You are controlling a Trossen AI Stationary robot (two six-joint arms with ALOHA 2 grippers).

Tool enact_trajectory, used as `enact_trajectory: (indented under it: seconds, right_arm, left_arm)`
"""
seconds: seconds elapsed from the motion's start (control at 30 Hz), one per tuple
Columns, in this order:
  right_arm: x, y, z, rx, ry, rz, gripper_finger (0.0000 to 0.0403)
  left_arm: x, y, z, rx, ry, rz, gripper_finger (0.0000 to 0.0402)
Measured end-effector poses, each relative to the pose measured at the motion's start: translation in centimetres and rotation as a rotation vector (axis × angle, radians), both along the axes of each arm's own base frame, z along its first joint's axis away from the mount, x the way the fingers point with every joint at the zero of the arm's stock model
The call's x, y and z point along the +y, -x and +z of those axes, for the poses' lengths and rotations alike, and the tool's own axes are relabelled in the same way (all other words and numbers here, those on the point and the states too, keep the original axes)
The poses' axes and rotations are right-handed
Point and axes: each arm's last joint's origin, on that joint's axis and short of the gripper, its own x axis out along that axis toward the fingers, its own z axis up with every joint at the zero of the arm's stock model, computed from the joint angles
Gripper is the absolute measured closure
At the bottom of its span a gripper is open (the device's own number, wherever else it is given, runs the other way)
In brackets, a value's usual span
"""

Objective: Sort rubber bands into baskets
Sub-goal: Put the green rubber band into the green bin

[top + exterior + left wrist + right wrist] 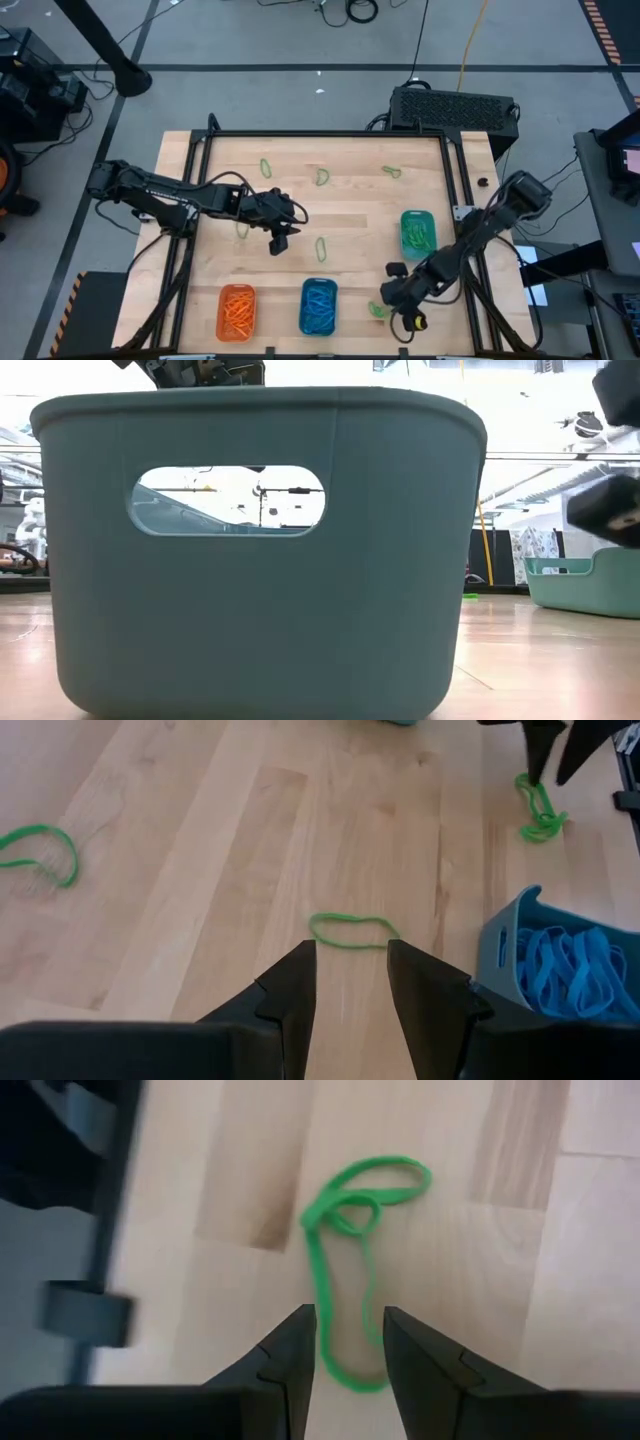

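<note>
**Rubber bands and baskets on wooden bench: stock as laid out**

Baskets, three. Orange basket (237,311) and blue basket (318,306) stand side by side along the near edge of the bench (350,210); teal-green basket (417,232) stands farther back toward the right side. Each holds bands of its own colour. In the low view one teal basket wall (260,610) fills most of the picture.

Rubber bands, loose, all green. Three lie along the far part of the bench: one (266,168), one (323,177), one (392,171). One lies mid-bench (321,249), just ahead of the left hand. One twisted, doubled loop (350,1270) lies near the front right corner, beside the bench frame.

Left hand (352,982): over mid-bench, fingers a narrow gap apart, holding nothing; green band (352,929) flat on the wood just beyond the tips, blue basket to one side.

Right hand (350,1342): low over the twisted green loop, fingers narrowly parted, straddling its near end; loop lies on the wood, not lifted.
</note>
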Motion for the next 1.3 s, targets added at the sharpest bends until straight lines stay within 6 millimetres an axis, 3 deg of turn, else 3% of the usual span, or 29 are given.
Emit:
enact_trajectory:
  seconds: [0.2, 0.47, 0.57, 0.7, 0.83, 1.0, 1.13, 1.3]
  right_arm:
    - [0.6, 0.2, -1.5, -0.018, 0.104, -0.023, 0.0291]
    - [2.5, 0.7, -2.7, -0.043, 0.099, 0.024, 0.0293]
    - [2.9, 1.2, -3.1, -0.031, 0.114, 0.039, 0.0314]
    - [2.8, 1.3, -3.1, -0.006, 0.103, 0.01, 0.0377]
    - [2.4, 1.1, -2.4, -0.018, 0.086, -0.049, 0.0395]
    - [0.5, 2.1, -0.8, 0.066, 0.137, -0.074, 0.0402]
    - [-1.4, 3.2, 1.3, 0.147, 0.157, -0.122, 0.0402]
    - [-3.2, 3.3, 4.6, 0.022, 0.102, -0.157, 0.0403]
  left_arm:
    - [0.0, 0.0, 0.0, 0.0, -0.006, -0.006, 0.0269]
    - [0.0, 0.0, 0.0, 0.002, -0.006, -0.006, 0.0269]
    - [0.0, 0.0, 0.0, 0.001, -0.006, -0.005, 0.0269]
    - [0.0, 0.0, 0.0, 0.0, -0.016, 0.003, 0.0269]
    - [0.1, 0.0, 0.0, -0.001, -0.026, 0.014, 0.0269]
    - [0.1, 0.0, 0.0, -0.001, -0.026, 0.014, 0.0269]
    - [0.1, 0.0, 0.0, -0.002, -0.026, 0.014, 0.0269]
    - [0.1, 0.0, 0.0, -0.002, -0.026, 0.014, 0.0269]
